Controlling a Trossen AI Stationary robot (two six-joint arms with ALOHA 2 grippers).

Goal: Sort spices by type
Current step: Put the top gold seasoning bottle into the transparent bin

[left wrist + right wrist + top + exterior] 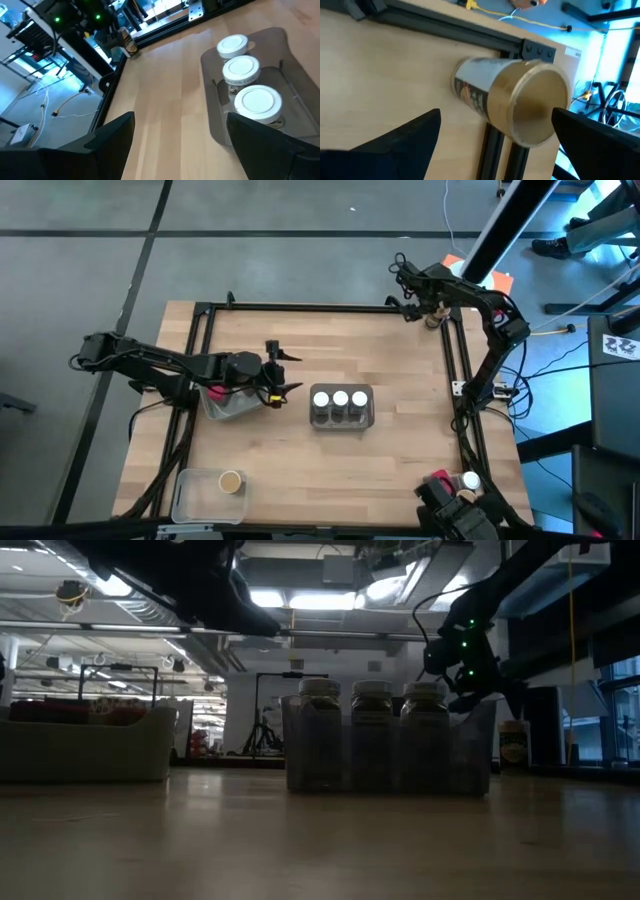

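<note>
You have one kind settled: three white-lidded jars (340,399) stand upright in a row, left to right, inside the clear middle tray (341,421) at the table's centre. One tan-lidded jar (231,481) sits upright in the near-left tray (190,498), so that group looks only begun. A third tray (222,407) lies under the left arm with something red in it, though you cannot make out how many packets it holds. Another white-capped container (469,479) waits at the near-right edge, outside any tray, so work remains. The jar being reached for now is the tan-lidded one (512,102) at the far-right corner, by the black frame rail (495,145). In the high view it appears to stand upright, long axis vertical, lid toward the right gripper (495,127) hovering over it. That gripper's fingers are spread wide on either side of the lid, not yet clasping it. Your left gripper (177,132) hangs just left of the middle tray, fingers released and holding nothing.
</note>
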